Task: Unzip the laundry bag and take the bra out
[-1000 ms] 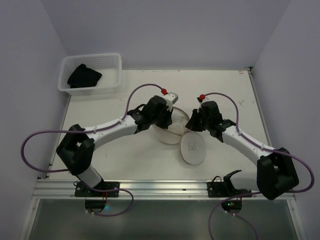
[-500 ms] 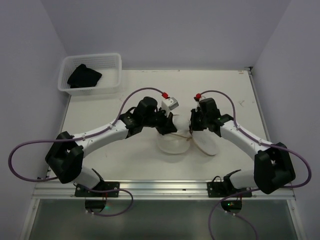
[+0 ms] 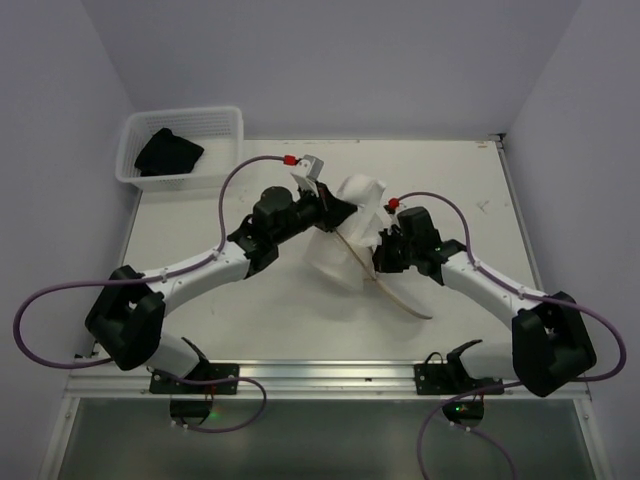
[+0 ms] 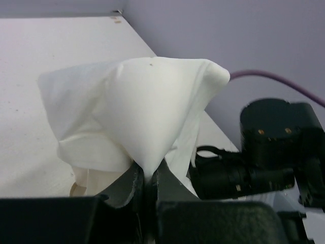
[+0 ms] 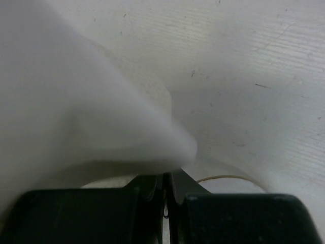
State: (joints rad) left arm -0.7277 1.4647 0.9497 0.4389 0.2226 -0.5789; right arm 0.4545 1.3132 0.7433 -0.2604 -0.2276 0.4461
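Both arms reached from the near table edge, elbows outward, wrists converging mid-table. Right arm lay low, forearm angled inward. The right claw was closed on the round white mesh laundry bag, which lay gaping open and tilted on edge, its beige rim slanting toward the near side. Left arm stretched further. The left claw was clamped on a smooth white cloth piece raised just beyond the bag; bra or bag lining, could not tell. Far left corner: white rectangular plastic mesh basket holding a black garment.
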